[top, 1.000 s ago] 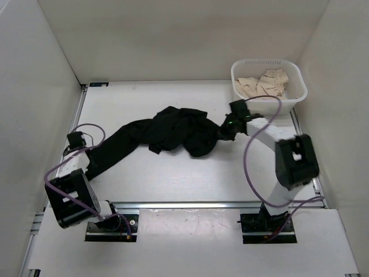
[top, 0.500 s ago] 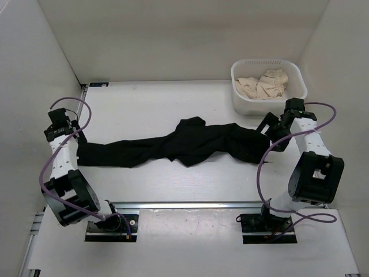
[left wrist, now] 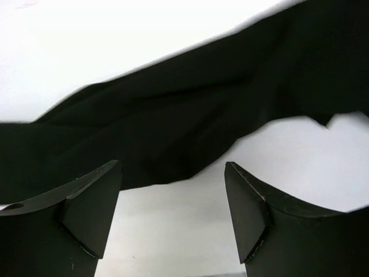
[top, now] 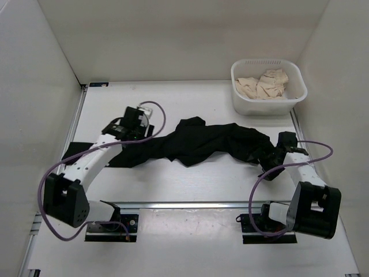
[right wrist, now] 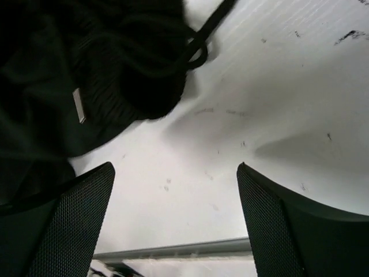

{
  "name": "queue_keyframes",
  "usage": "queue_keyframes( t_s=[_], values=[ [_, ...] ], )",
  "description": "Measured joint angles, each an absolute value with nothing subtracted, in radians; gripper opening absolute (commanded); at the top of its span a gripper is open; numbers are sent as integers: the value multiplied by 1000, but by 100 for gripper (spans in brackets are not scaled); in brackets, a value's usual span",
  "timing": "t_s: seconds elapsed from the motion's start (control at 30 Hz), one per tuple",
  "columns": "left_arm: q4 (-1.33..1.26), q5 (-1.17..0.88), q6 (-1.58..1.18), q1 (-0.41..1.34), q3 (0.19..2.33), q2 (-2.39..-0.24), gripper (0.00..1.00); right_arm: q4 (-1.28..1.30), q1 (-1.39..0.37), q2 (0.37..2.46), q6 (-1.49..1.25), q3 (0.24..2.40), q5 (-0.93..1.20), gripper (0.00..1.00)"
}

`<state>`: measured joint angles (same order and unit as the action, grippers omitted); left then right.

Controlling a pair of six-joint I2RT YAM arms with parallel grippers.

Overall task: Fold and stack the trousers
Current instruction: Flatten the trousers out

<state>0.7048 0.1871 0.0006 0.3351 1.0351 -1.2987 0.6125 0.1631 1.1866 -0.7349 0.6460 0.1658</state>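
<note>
The black trousers (top: 196, 141) lie stretched left to right across the middle of the table, bunched in the centre. My left gripper (top: 128, 130) hovers over the left leg; in the left wrist view it (left wrist: 173, 164) stands open over bare table, the black fabric (left wrist: 190, 109) just beyond the fingertips. My right gripper (top: 270, 157) is at the right end; in the right wrist view it (right wrist: 176, 166) is open with nothing between its fingers, and the gathered waistband (right wrist: 115, 75) with its drawstring (right wrist: 199, 43) lies ahead to the left.
A white basket (top: 265, 107) holding beige cloth (top: 262, 83) stands at the back right, just behind the trousers' right end. White walls close in the table on three sides. A metal rail (top: 190, 203) runs along the near edge.
The trousers still lie in a long stretched strip. Both grippers opened and let go of its ends. The left arm swung in over the left leg; the right came nearer at the waist end.
</note>
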Motion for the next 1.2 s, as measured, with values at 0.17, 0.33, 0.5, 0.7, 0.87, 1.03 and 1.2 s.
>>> queue_keyframes(
  t_s=[0.17, 0.33, 0.5, 0.7, 0.87, 1.03, 1.2],
  values=[
    [734, 183, 0, 519, 1112, -1460, 89, 470, 161, 1321, -816, 653, 157, 86],
    [730, 166, 1, 696, 1230, -1605, 93, 364, 150, 1438, -840, 707, 144, 71],
    [682, 131, 1, 809, 1299, -1785, 97, 331, 149, 1479, -833, 719, 110, 30],
    [668, 107, -1, 807, 1328, -1939, 91, 376, 149, 1469, -799, 744, 51, 0],
    [645, 81, 1, 802, 1406, -1977, 14, 483, 142, 1386, -749, 834, 6, 0],
    [658, 97, 2, 757, 1408, -1917, 14, 615, 140, 1285, -670, 1028, -11, 0],
    [705, 107, -2, 584, 1382, -1620, 14, 799, 113, 1191, -569, 1277, 43, 0]
  ],
)
